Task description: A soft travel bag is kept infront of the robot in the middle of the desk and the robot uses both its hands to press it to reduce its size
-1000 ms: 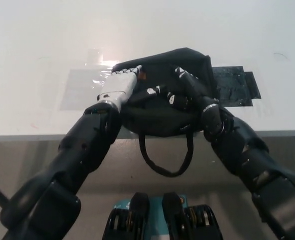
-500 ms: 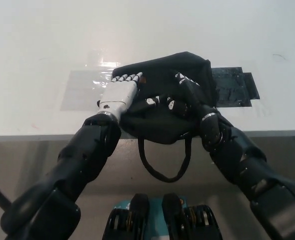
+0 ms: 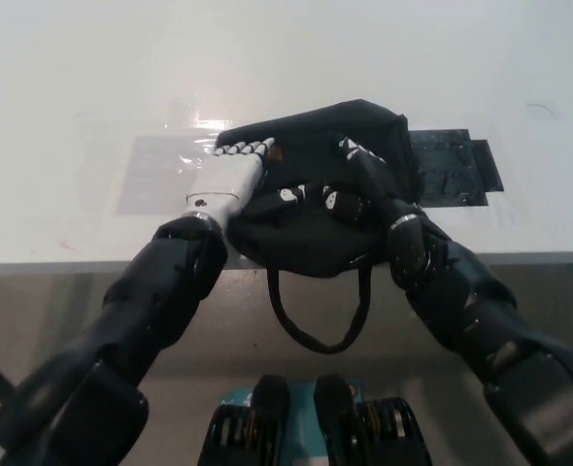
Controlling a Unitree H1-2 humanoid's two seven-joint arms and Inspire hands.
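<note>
A soft black travel bag [image 3: 311, 233] lies at the near edge of the white desk [image 3: 364, 49], bulging slightly over the edge. Its strap loop [image 3: 318, 313] hangs down in front of the desk. My white left hand [image 3: 232, 173] lies flat on the bag's left side, fingers stretched out and together. My black right hand [image 3: 350, 182] rests palm down on the bag's top right, fingers spread across the fabric. Both hands press on the bag and grip nothing.
A clear plastic sheet [image 3: 160, 170] is taped to the desk left of the bag. A dark patch [image 3: 454, 167] lies on the desk right of the bag. The desk's front edge [image 3: 63, 265] runs behind the bag's lower part.
Both hands have stayed on the bag with only slight shifts. The left hand has slid a little up and to the left, and the bag looks slightly flatter.
</note>
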